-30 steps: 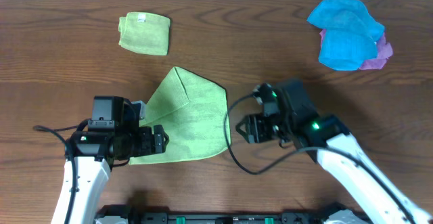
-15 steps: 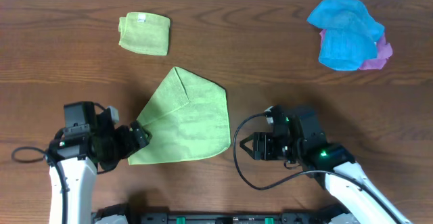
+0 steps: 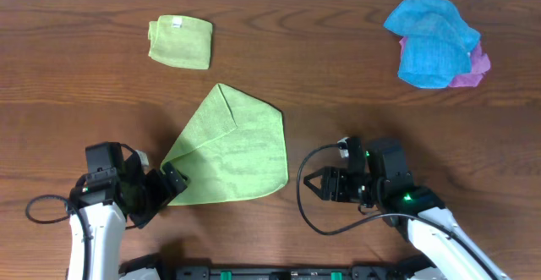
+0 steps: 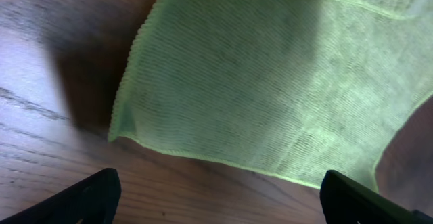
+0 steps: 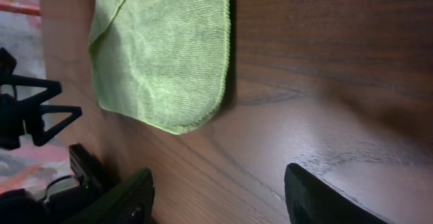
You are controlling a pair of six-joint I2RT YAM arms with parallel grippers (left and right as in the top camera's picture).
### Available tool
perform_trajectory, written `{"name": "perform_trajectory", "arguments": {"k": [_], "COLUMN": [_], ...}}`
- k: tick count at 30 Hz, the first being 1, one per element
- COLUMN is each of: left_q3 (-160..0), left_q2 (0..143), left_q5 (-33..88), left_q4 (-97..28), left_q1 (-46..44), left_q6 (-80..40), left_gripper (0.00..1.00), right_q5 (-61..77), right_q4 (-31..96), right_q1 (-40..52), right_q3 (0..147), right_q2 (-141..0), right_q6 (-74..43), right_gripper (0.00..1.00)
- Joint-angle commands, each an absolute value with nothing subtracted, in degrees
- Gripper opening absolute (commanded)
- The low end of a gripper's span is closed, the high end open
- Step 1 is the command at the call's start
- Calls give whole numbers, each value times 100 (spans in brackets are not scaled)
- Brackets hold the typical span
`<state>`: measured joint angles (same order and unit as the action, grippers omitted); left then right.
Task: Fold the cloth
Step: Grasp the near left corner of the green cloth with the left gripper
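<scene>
A lime green cloth [image 3: 232, 155] lies on the wooden table, partly folded with its upper left flap turned over. It fills the top of the left wrist view [image 4: 284, 82] and shows at the upper left of the right wrist view [image 5: 162, 55]. My left gripper [image 3: 169, 189] is open and empty, just off the cloth's lower left corner. My right gripper [image 3: 313, 183] is open and empty, on bare wood to the right of the cloth's lower right corner.
A folded green cloth [image 3: 180, 41] lies at the back left. A blue cloth [image 3: 431, 39] is heaped on a pink one [image 3: 473, 70] at the back right. The table's front edge is close behind both arms.
Both arms have drawn back toward the table's front edge. The left gripper moved off the cloth's lower left part to just beside its corner. The cloth has not moved.
</scene>
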<state>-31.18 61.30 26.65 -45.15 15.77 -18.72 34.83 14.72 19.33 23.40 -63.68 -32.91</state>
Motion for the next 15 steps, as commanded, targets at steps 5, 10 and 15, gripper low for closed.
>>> {"name": "perform_trajectory", "arguments": {"k": [5,10,15], "left_q3": [-3061,-2812,-2534], "left_q2": [6141,6149,6149], "left_q5": [1977,1977,2213], "left_q4": [-4458,-4134,-3776], "left_q1": [1616,1616,1616], "left_q6": [-2167,-2558,-2779], "left_gripper": [95,95,95], "right_q5": [3671,3671,3675], "right_q4": [1428,1352,1282], "right_q1": [1876,1876,1876], "right_q3": [2309,2309,2309], "right_q2": [-6311,-6311,-6311], "right_q6": [-3387,-3492,-3575], "right_gripper": [63,63,63]}}
